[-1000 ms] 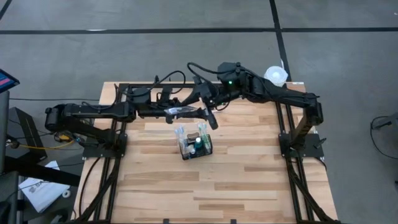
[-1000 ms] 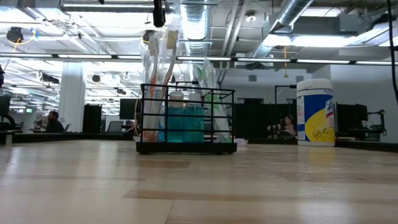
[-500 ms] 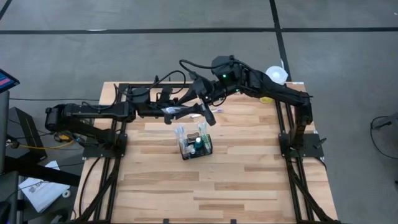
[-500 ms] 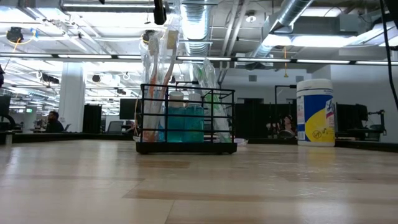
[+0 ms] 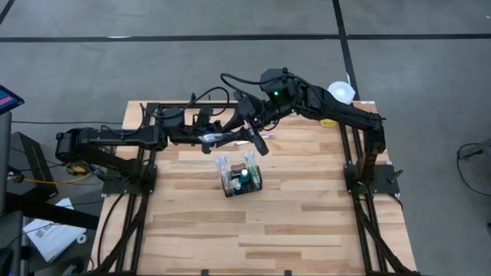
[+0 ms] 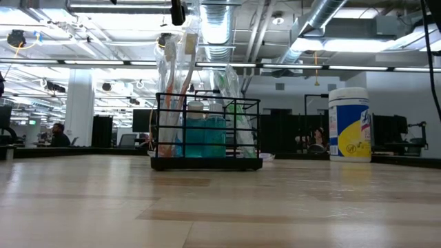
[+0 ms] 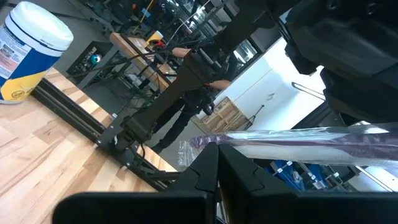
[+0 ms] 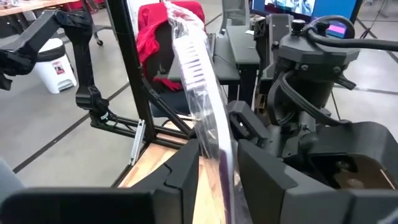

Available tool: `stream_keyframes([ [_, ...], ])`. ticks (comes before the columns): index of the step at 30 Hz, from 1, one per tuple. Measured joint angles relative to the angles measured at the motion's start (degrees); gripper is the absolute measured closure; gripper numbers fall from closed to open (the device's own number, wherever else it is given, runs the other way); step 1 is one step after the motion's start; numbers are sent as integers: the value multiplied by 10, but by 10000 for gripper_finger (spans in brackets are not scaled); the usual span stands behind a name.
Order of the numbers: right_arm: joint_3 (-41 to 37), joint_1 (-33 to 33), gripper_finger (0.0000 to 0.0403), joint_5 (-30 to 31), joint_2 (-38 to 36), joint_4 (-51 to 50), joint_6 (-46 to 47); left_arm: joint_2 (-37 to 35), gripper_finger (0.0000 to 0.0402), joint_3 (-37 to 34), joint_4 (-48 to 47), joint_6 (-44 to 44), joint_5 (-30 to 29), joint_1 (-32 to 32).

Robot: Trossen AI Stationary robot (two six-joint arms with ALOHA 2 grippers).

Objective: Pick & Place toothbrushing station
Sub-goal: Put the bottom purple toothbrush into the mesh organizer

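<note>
The black wire-mesh basket (image 5: 242, 181) stands on its base near the table's middle. It holds wrapped toothbrushes and a teal bottle, and it also shows in the low view (image 6: 207, 134). Above the table's far part, my left gripper (image 5: 218, 138) and my right gripper (image 5: 255, 140) meet. The left one is shut and the right one is closing on one toothbrush in a clear wrapper (image 5: 232, 136). The wrapper also shows in the left wrist view (image 7: 298, 143) and the right wrist view (image 8: 196, 62). My left gripper (image 7: 217, 165) pinches one end of the wrapped toothbrush (image 7: 205, 144) between its two fingers. The toothbrush runs away from the fingers toward my right gripper, lifted clear of the table. My right gripper (image 8: 219, 165) is closing on the wrapper (image 8: 219, 146) between its two fingers. The toothbrush's long part sticks out past the fingertips toward my left gripper, clear of the table.
A white-and-yellow wipes tub (image 5: 340, 93) stands at the table's far right corner and also shows in the low view (image 6: 350, 124). Black frame rails run along the table's left, right and far sides. Bare wood lies on the near side of the basket.
My right arm has shifted a little toward the table's left and far edge, bringing its gripper closer to my left gripper, and has then kept still. The basket has not moved.
</note>
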Motion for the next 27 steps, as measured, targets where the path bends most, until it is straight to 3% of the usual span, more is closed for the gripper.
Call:
stream_keyframes([
  [7, 0, -2, 313, -15, 0, -3, -1, 0, 401, 0, 5, -2, 0, 0],
  [12, 0, -2, 388, -3, 0, 5, -24, 0, 401, 0, 9, 0, 1, 0],
  [21, -1, -16, 401, -40, -7, 11, -24, 0, 394, 0, 10, 51, 1, 1],
  [27, 24, -31, 401, -41, -34, 11, -20, 0, 357, 1, 2, 132, 18, 27],
])
